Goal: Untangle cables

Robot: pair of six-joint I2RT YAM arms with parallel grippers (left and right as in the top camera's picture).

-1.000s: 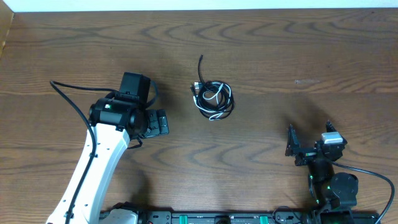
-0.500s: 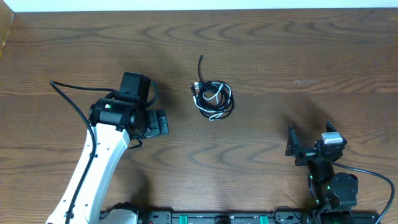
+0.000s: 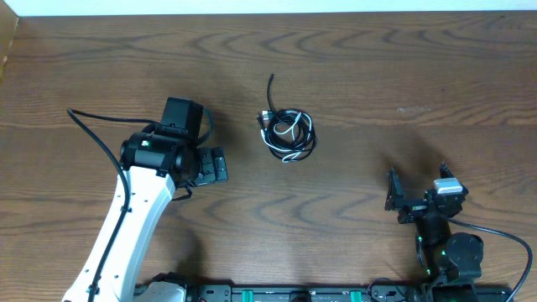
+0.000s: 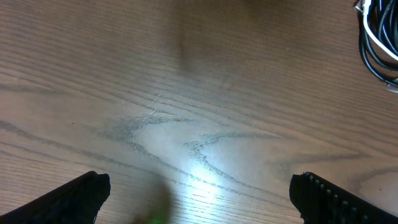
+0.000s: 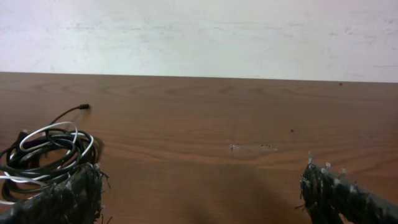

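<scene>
The cables [image 3: 288, 134] lie bunched in a small coil of black and white cords at the middle of the wooden table, with one black plug end [image 3: 271, 84] trailing toward the far edge. My left gripper [image 3: 201, 143] hovers to the left of the coil, open and empty. In the left wrist view the gripper [image 4: 199, 193] faces bare wood and the cables [image 4: 376, 43] show at the top right corner. My right gripper [image 3: 417, 180] stands open near the front right. In its wrist view the gripper [image 5: 200, 186] holds nothing and the cables [image 5: 46, 149] lie far left.
The left arm's own thick black wire [image 3: 92, 134] loops over the table at the left. A white wall [image 5: 199, 31] runs along the table's far edge. A pale scuff [image 3: 413, 109] marks the wood at the right.
</scene>
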